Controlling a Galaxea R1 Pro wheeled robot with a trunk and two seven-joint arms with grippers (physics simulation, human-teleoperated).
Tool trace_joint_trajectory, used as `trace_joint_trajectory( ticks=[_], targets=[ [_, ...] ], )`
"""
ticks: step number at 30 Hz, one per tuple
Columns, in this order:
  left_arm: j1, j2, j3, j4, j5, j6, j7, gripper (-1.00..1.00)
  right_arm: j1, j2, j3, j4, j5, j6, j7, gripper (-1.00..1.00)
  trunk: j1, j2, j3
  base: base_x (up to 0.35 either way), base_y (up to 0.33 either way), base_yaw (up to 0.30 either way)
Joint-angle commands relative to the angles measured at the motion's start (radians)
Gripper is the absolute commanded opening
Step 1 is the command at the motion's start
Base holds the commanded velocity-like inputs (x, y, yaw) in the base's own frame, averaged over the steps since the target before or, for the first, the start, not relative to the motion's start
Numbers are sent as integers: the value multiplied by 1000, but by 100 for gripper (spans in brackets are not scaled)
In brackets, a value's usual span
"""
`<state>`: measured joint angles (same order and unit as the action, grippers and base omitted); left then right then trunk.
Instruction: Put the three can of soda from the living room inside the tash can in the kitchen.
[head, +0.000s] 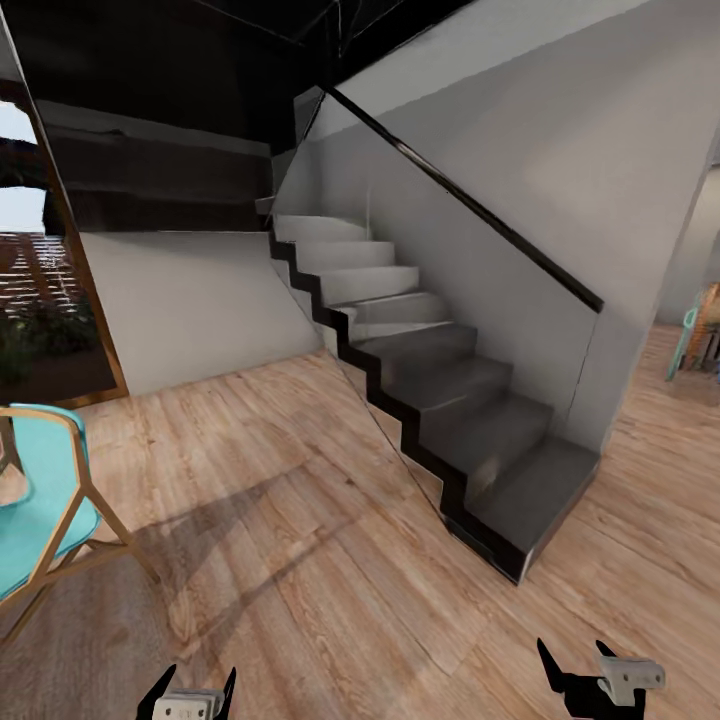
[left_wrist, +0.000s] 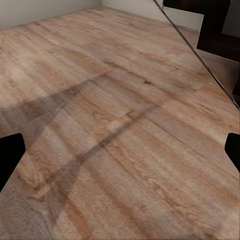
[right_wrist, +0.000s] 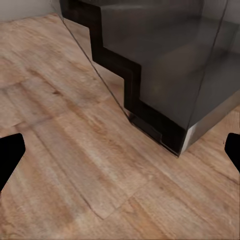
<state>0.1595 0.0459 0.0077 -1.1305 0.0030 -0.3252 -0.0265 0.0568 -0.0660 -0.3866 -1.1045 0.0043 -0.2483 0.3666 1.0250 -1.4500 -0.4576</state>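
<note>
The cans of soda and the tash can are out of view. My left gripper (head: 198, 686) hangs low at the near edge of the head view, open, with only wooden floor (left_wrist: 125, 100) between its dark fingertips (left_wrist: 10, 157). My right gripper (head: 573, 662) is also low and open, holding nothing. Its fingertips (right_wrist: 10, 155) frame bare floor, with the foot of the staircase (right_wrist: 165, 65) just beyond.
A dark grey staircase (head: 450, 390) with a glass side panel and black handrail rises ahead to the right of centre. A teal chair with a wooden frame (head: 45, 510) stands close at the left. Wooden floor (head: 300, 560) stretches ahead between them. A doorway with another teal chair (head: 688, 335) lies far right.
</note>
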Motion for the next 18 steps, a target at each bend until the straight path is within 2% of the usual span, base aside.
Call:
trace_joint_trajectory(
  ticks=[1,9,18],
  targets=[
    [0,0,0,0,0,0,0,100,0,0,0,0,0,0,0,100,0,0,1,278,-165,248],
    [0,0,0,0,0,0,0,100,0,0,0,0,0,1,0,100,0,0,5,278,-165,235],
    [0,0,0,0,0,0,0,100,0,3,0,0,-1,1,1,100,0,0,6,278,-165,125]
  ],
)
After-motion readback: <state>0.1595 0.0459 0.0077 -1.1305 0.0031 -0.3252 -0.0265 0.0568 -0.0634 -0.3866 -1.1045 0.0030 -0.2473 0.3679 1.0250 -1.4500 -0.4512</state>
